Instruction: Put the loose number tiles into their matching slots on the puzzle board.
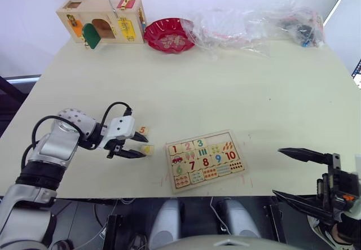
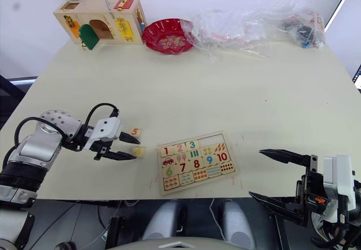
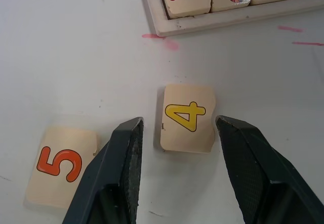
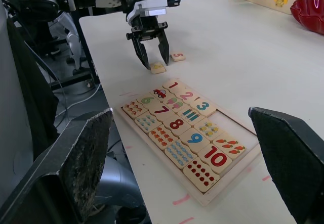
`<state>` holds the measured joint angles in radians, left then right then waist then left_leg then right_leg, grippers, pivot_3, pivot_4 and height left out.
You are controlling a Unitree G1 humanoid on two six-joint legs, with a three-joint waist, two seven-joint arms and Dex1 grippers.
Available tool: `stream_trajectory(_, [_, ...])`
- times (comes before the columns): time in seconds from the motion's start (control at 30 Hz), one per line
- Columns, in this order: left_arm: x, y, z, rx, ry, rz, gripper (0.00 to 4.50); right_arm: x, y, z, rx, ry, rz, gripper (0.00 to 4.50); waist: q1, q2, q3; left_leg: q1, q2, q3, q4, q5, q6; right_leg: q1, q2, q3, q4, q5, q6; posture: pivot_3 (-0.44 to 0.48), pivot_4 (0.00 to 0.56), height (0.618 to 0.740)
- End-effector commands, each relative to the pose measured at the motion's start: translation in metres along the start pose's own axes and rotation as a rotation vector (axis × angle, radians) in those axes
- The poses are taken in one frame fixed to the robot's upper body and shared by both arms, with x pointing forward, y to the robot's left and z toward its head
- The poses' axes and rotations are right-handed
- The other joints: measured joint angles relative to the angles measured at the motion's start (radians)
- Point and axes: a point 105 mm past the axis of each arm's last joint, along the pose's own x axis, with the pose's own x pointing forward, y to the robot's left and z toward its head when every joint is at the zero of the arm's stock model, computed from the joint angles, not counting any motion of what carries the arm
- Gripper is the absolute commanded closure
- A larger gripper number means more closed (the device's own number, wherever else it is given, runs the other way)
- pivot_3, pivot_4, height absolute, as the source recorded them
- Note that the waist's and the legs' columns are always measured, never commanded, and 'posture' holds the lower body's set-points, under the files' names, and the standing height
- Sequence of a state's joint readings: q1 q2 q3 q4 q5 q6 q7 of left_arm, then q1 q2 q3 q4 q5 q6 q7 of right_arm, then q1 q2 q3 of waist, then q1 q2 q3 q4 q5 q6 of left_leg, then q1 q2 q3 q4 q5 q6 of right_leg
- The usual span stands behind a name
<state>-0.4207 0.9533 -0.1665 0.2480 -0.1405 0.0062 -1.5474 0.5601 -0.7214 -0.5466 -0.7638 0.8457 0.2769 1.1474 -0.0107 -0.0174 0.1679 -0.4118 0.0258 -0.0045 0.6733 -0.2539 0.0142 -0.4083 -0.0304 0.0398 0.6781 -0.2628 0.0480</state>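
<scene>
- Left gripper (image 1: 137, 147), two black fingers part open, tips low over the cream tabletop (image 1: 225, 86); small pale-wood tile with a yellow 4 (image 3: 186, 119) lies flat between the fingers, touching neither.
- Matching tile with an orange 5 (image 3: 61, 164) lies just outside one finger, partly behind it in the left wrist view.
- Flat rectangular pale-wood puzzle board (image 1: 206, 158) sits near, to the right; 1, 2, 3 seated in the top row, with two empty slots (image 4: 229, 118) after the 3 in the right wrist view.
- Right gripper (image 1: 293, 174) hangs wide open, well apart, off the table's near edge.
</scene>
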Motion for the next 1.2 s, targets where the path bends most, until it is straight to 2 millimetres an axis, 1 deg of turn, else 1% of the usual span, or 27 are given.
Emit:
stream_trajectory(0.03, [-0.005, -0.001, -0.003, 0.004, 0.016, 0.002, 2.06, 0.002, 0.002, 0.005, -0.026, -0.012, 0.013, 0.00, 0.000, 0.000, 0.000, 0.000, 0.000, 0.000, 0.000, 0.000, 0.000, 0.000, 0.000, 0.000, 0.000, 0.000, 0.000, 0.000, 0.150, 0.740])
stream_trajectory(0.47, [-0.007, -0.005, -0.007, 0.006, 0.014, -0.006, 2.06, 0.002, 0.003, 0.005, -0.026, -0.011, 0.011, 0.00, 0.000, 0.000, 0.000, 0.000, 0.000, 0.000, 0.000, 0.000, 0.000, 0.000, 0.000, 0.000, 0.000, 0.000, 0.000, 0.000, 0.150, 0.740])
stream_trajectory(0.57, [-0.007, -0.006, -0.007, 0.007, 0.014, -0.009, 2.85, 0.002, 0.003, 0.005, -0.027, -0.012, 0.011, 0.00, 0.000, 0.000, 0.000, 0.000, 0.000, 0.000, 0.000, 0.000, 0.000, 0.000, 0.000, 0.000, 0.000, 0.000, 0.000, 0.000, 0.150, 0.740])
stream_trajectory(0.6, [-0.007, -0.007, -0.007, 0.007, 0.014, -0.009, 3.41, 0.001, 0.003, 0.005, -0.027, -0.013, 0.011, 0.00, 0.000, 0.000, 0.000, 0.000, 0.000, 0.000, 0.000, 0.000, 0.000, 0.000, 0.000, 0.000, 0.000, 0.000, 0.000, 0.000, 0.150, 0.740])
stream_trajectory(0.63, [-0.007, -0.007, -0.007, 0.007, 0.013, -0.009, 3.51, 0.001, 0.002, 0.005, -0.028, -0.013, 0.010, 0.00, 0.000, 0.000, 0.000, 0.000, 0.000, 0.000, 0.000, 0.000, 0.000, 0.000, 0.000, 0.000, 0.000, 0.000, 0.000, 0.000, 0.150, 0.740])
stream_trajectory(0.83, [-0.010, -0.006, -0.003, 0.001, -0.003, 0.007, 3.53, -0.002, -0.002, 0.003, -0.057, -0.009, -0.024, 0.00, 0.000, 0.000, 0.000, 0.000, 0.000, 0.000, 0.000, 0.000, 0.000, 0.000, 0.000, 0.000, 0.000, 0.000, 0.000, 0.000, 0.150, 0.740])
stream_trajectory(0.93, [-0.013, -0.005, 0.005, -0.014, -0.030, 0.019, 3.53, -0.007, -0.010, 0.002, -0.124, 0.002, -0.094, 0.00, -0.001, 0.000, 0.000, 0.000, 0.000, 0.000, 0.000, 0.000, 0.000, 0.000, 0.000, 0.000, 0.000, 0.000, 0.000, 0.000, 0.150, 0.740])
stream_trajectory(1.0, [-0.018, -0.005, 0.015, -0.029, -0.052, 0.019, 3.53, -0.012, -0.015, 0.002, -0.125, -0.007, -0.151, 0.00, 0.000, 0.000, 0.000, 0.000, 0.000, 0.000, 0.000, 0.000, 0.000, 0.000, 0.000, 0.000, 0.000, 0.000, 0.000, 0.000, 0.150, 0.740])
stream_trajectory(1.1, [-0.020, -0.005, 0.032, -0.050, -0.087, 0.014, 3.53, -0.021, -0.019, 0.003, -0.106, -0.034, -0.185, 0.00, 0.003, 0.000, 0.000, -0.001, 0.000, 0.000, 0.000, 0.000, 0.000, 0.000, 0.000, -0.001, 0.000, 0.000, 0.000, 0.000, 0.150, 0.740])
stream_trajectory(1.2, [-0.022, 0.000, 0.054, -0.038, -0.103, 0.031, 3.53, -0.029, -0.023, 0.004, -0.086, -0.052, -0.187, 0.00, 0.002, 0.000, 0.000, 0.000, 0.000, 0.000, 0.000, 0.000, 0.000, 0.000, -0.001, 0.000, 0.000, 0.000, 0.000, 0.000, 0.150, 0.740])
